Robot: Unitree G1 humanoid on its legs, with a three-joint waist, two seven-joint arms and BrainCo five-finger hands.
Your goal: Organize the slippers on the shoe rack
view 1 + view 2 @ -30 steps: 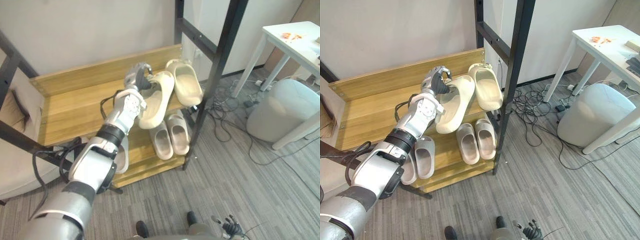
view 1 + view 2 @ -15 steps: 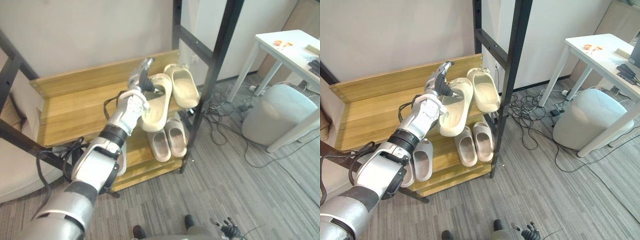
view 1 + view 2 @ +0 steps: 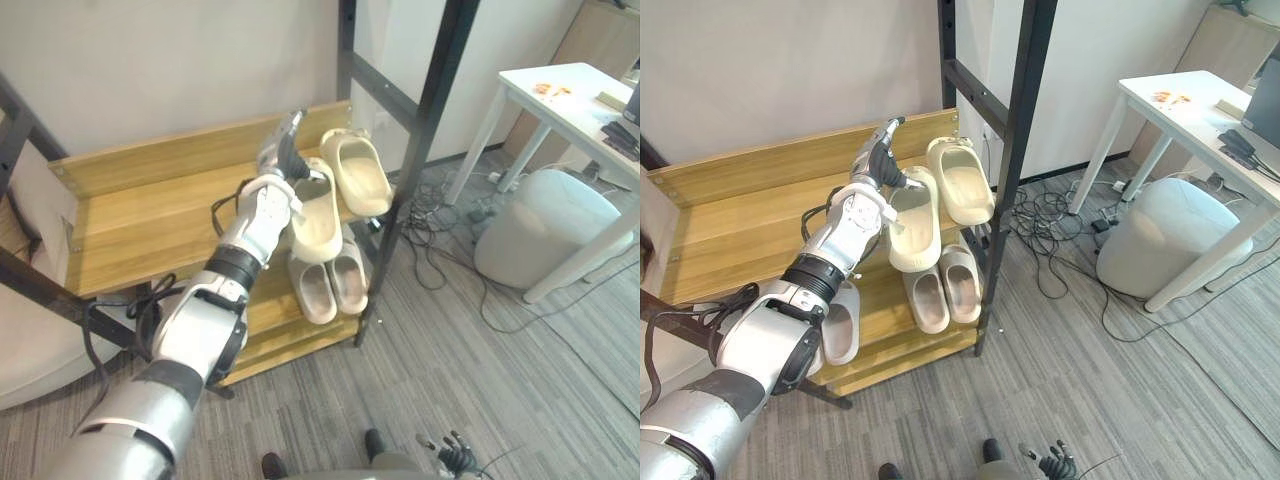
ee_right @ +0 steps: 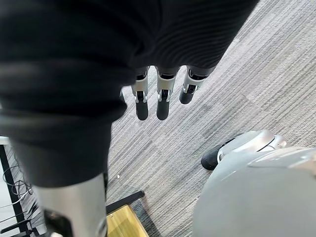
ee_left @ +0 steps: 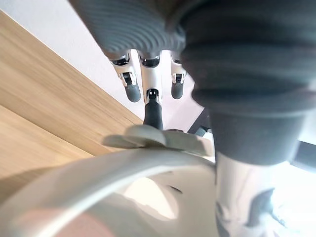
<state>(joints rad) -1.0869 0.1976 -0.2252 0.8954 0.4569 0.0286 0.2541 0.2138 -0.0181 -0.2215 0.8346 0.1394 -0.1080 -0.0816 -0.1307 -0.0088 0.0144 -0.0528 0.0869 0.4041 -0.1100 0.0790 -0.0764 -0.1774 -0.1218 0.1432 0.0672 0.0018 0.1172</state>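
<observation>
The left robot hand (image 3: 281, 158) reaches over the rack's (image 3: 150, 215) top shelf with its fingers straight, close over the far end of a cream slipper (image 3: 318, 215). That slipper lies at the shelf's right end, just beside its mate (image 3: 357, 172). Another pair (image 3: 327, 285) sits on the lower shelf. The right robot hand (image 4: 159, 94) hangs loose-fingered above the floor (image 4: 237, 84).

My left hand (image 3: 877, 165) is over the right end of the shoe rack (image 3: 730, 215), on its top shelf, at the back left of a slipper (image 3: 913, 222) whose front end overhangs the shelf edge. A second slipper (image 3: 960, 180) lies just right of it. On the lower shelf a pair (image 3: 945, 287) sits beneath them, with a single slipper (image 3: 843, 325) further left. A post (image 3: 1005, 150) stands at the rack's right.
</observation>
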